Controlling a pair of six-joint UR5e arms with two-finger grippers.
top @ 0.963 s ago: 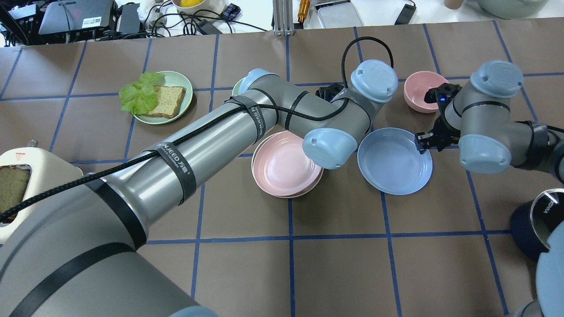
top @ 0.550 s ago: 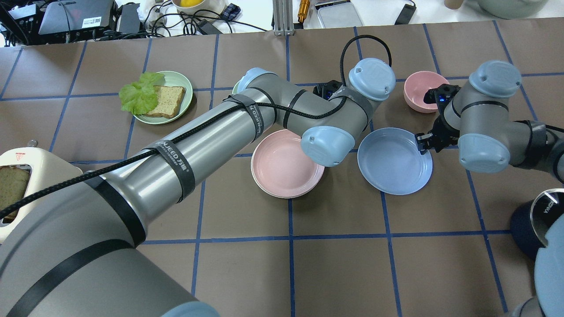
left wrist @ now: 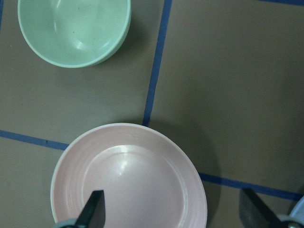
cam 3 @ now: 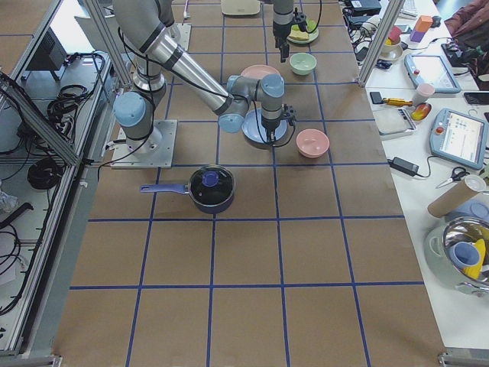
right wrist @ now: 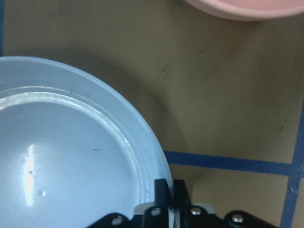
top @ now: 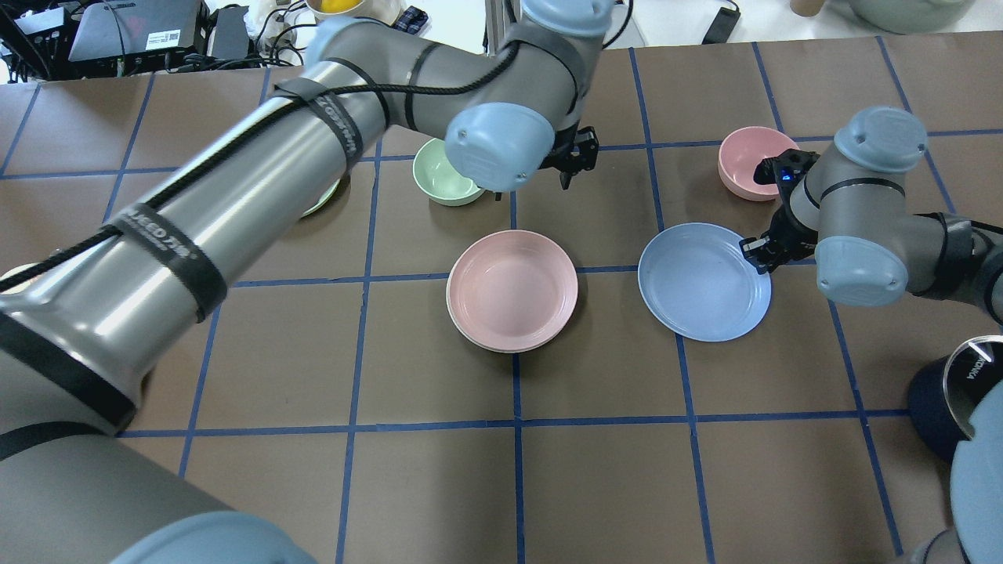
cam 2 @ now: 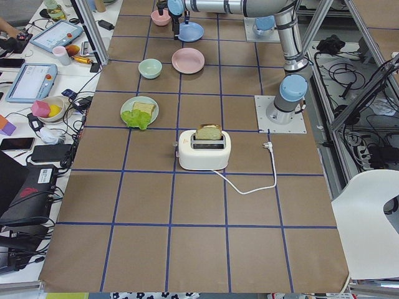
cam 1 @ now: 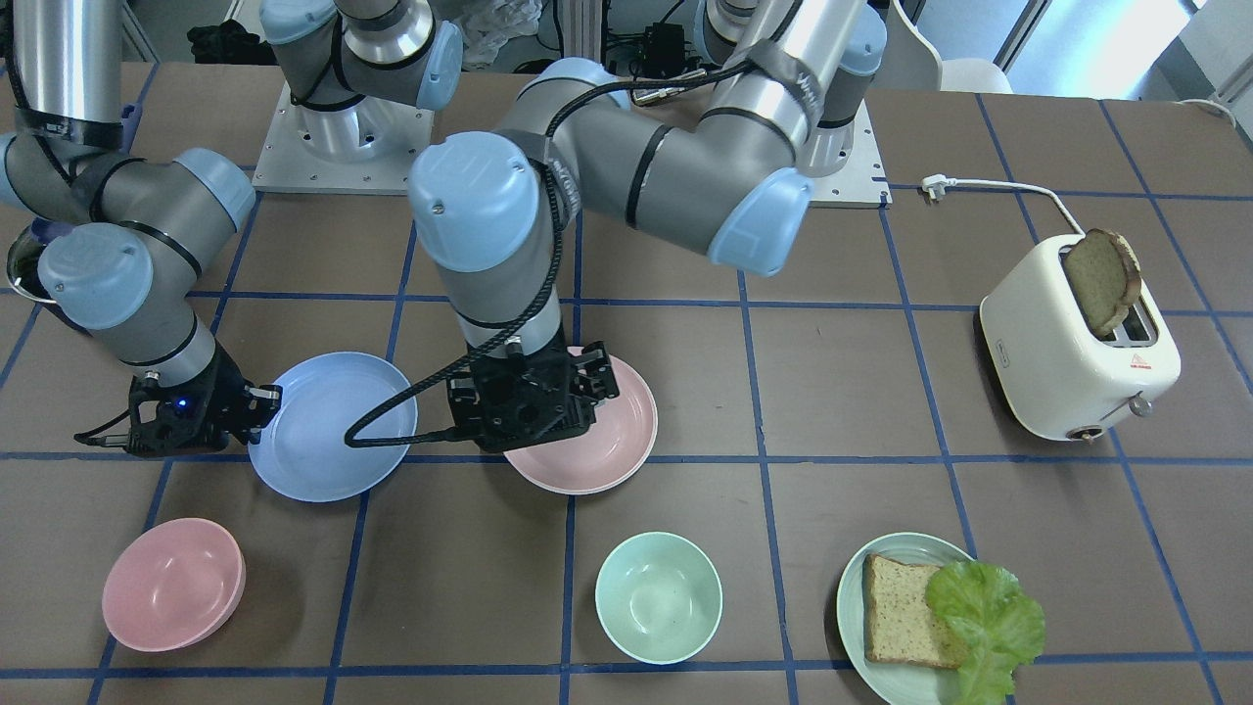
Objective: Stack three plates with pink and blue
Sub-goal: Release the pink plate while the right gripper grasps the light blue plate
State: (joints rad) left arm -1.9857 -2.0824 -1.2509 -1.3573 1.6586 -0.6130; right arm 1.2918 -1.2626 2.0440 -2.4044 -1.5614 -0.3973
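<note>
The pink plate lies at the table's middle on top of the cream-white plate, of which only a rim sliver shows. The pink plate also shows in the front view and the left wrist view. My left gripper is open and empty, raised above the pink plate's far side. The pale blue plate lies to the right of the stack. My right gripper is closing on its right rim.
A mint bowl stands beyond the stack and a pink bowl beyond the blue plate. A mint plate with bread and lettuce and a toaster stand on my left. A dark pot is near my right base.
My left arm has risen and swung away from over the pink plate, which now shows whole. The right gripper is now closing on the blue plate, which has shifted slightly.
</note>
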